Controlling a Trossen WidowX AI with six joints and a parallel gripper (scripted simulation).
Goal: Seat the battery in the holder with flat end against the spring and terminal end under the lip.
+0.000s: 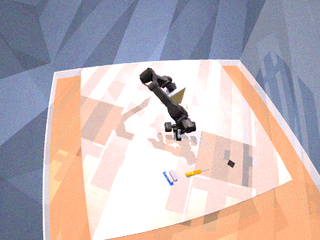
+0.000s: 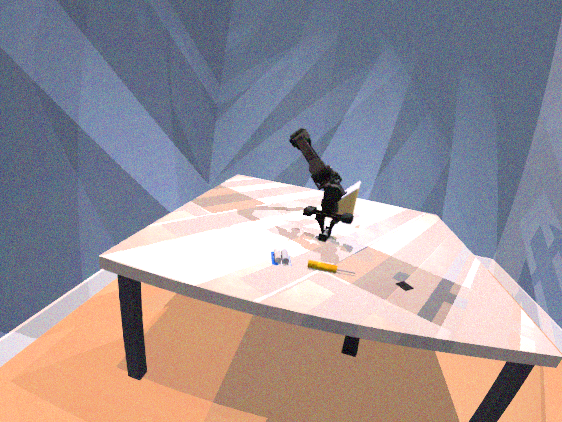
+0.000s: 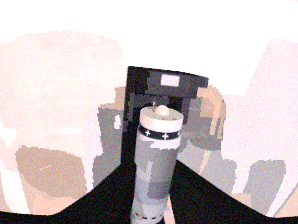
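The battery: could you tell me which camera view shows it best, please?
The wrist view: the battery fills it, gripped between the fingers over the black holder. Top and exterior views show only the gripper, hiding it.

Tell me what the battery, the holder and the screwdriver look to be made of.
Battery: likely metal in a matte grey wrap, judging by the dark band and pale cap near its terminal end; the gripper is shut on it.
Holder: probably matte black plastic, flat and without shine.
Screwdriver: apparently a yellow plastic handle and a thin grey shaft, likely metal; too small to confirm.
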